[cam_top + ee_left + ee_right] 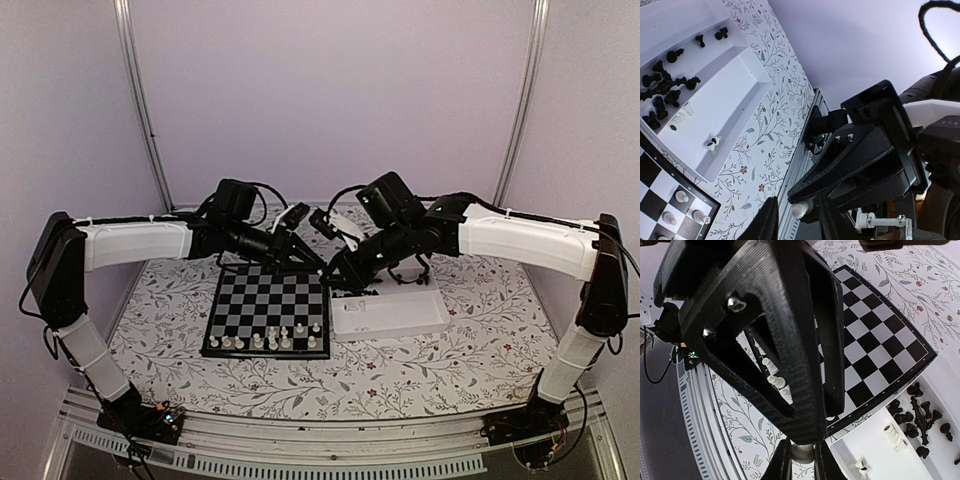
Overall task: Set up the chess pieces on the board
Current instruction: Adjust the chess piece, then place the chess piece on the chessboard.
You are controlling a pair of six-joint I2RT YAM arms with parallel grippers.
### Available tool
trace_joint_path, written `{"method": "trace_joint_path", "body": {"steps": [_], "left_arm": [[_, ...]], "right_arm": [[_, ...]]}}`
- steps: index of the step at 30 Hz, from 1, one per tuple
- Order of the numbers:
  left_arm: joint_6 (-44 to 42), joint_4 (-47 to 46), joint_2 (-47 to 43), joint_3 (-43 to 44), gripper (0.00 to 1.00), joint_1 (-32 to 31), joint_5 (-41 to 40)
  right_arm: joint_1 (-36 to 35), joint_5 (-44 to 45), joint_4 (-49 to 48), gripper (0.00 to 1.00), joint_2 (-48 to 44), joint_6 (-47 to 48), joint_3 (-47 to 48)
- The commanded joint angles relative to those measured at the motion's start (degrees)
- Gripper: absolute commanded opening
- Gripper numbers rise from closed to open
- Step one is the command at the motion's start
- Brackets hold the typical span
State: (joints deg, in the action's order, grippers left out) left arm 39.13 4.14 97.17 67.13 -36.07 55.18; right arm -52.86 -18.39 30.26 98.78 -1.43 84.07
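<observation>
With only some white chessmen point(270, 340) on the board point(262, 300) and the black chessmen point(665, 90) in the tray point(400, 315), your right gripper point(802, 460) pinches a white piece point(800, 210) between the left gripper point(799, 225)'s half-open jaws.

Board point(265, 312): smooth, slight sheen. Chess pieces point(672, 56): smooth plastic, the black ones shiny; white piece point(800, 210) duller. Tray point(727, 92): smooth white plastic. Table cover point(420, 360): matt floral print. Left gripper point(799, 221), right gripper point(802, 460): matt black plastic, fine layered ridges. Arm shells point(130, 245): smooth white plastic. Rail point(300, 440): bare metal.
</observation>
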Motion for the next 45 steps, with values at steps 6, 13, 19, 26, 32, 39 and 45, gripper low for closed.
{"method": "trace_joint_path", "body": {"steps": [6,13,19,26,32,39,45], "left_arm": [[-0.81,-0.09,1.40,0.73,0.27,-1.32,2.16],[-1.11,-0.08,1.72,1.10,0.13,-1.73,2.83],[-4.82,5.20,-1.08,2.56,0.01,-1.34,-2.56],[-16.01,21.94,-14.68,0.23,0.00,-1.66,-30.69],[-16.13,32.88,-23.23,-8.90,0.00,-2.11,-50.30],[-15.11,31.10,-25.63,-17.24,0.00,-2.16,-51.68],[-14.91,27.24,-21.81,-17.79,0.01,-2.25,-49.73]], "right_arm": [[-0.55,-0.24,-1.52,0.13,0.96,0.38,2.13],[-0.65,0.11,-1.52,0.13,1.21,0.38,2.54],[-0.66,0.75,0.47,0.31,1.37,-0.41,1.55],[-0.58,2.14,1.60,0.78,-7.97,-7.53,-4.99],[-0.52,37.86,12.45,0.99,-7.80,-11.08,0.89],[6.45,26.23,11.50,0.97,-2.48,-18.21,-6.06],[5.75,20.44,9.56,0.89,-1.01,-16.30,-5.40]]}}
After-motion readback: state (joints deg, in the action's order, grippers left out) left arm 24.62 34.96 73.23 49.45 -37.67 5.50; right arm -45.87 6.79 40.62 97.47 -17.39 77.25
